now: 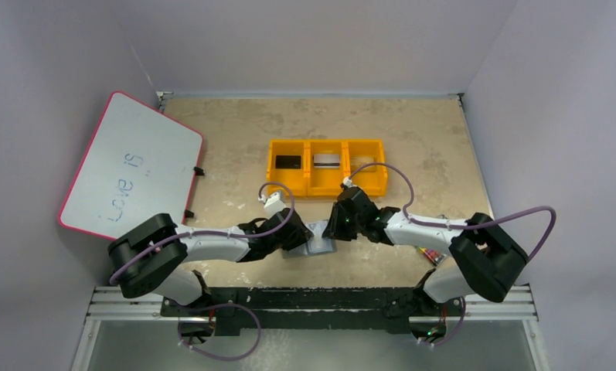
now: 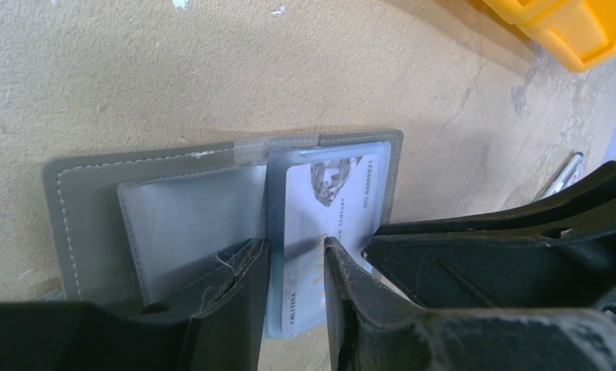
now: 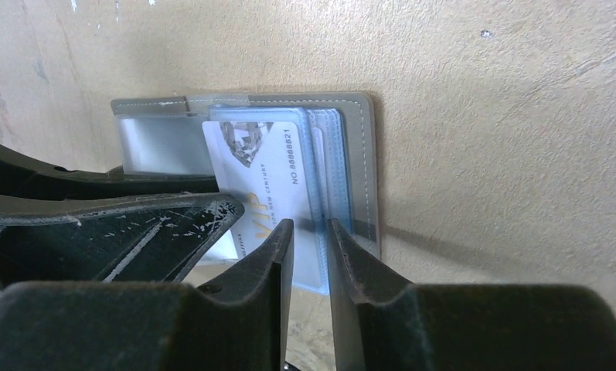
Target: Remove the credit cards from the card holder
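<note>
As left gripper (image 2: 295,251) and right gripper (image 3: 308,232) sit part open at its sleeve, the credit card (image 3: 266,162) juts lengthwise toward them.

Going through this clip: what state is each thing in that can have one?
card holder: open, flat on the table.
white card: in its clear sleeve, not out yet.
yellow tray: black card, silver card, pale card, one per compartment.
left gripper: jaws narrowly apart over the sleeve; grip unclear.
right gripper: jaws narrowly apart at the sleeve edges; grip unclear.
whiteboard: written on.
</note>
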Controlling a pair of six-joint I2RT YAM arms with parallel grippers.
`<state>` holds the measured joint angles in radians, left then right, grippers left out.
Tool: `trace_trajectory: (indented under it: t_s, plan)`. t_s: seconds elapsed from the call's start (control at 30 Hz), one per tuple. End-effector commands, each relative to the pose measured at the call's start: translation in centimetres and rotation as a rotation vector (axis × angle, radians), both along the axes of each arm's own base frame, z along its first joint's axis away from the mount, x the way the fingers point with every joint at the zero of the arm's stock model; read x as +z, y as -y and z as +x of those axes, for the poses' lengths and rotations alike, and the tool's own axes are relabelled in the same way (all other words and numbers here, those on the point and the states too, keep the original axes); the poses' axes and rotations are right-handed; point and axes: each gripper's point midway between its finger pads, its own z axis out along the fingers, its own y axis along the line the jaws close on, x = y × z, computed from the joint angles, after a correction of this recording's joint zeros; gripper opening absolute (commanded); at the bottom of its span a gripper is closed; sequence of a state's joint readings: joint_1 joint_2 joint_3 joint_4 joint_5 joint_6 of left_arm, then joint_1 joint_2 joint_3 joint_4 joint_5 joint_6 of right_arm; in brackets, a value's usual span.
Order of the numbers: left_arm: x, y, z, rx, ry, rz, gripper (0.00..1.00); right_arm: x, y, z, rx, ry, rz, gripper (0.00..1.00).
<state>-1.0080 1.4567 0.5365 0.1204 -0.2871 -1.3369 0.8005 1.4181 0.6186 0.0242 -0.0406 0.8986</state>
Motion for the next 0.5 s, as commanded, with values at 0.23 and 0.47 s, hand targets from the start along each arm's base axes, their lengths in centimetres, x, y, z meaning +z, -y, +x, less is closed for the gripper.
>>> trace_trajectory:
  t_s: [0.23,0.47]
  plan:
    - [-1.3,-0.1,-0.6,-0.061,-0.016,0.054,0.31,-0.4,-0.6,-0.6,0.063,-0.001,0.038,0.10]
    - [-0.9,-0.1,-0.4,-0.046,-0.005,0.026,0.23,-2.2,-0.2,-0.9,0.044,-0.062,-0.018,0.00]
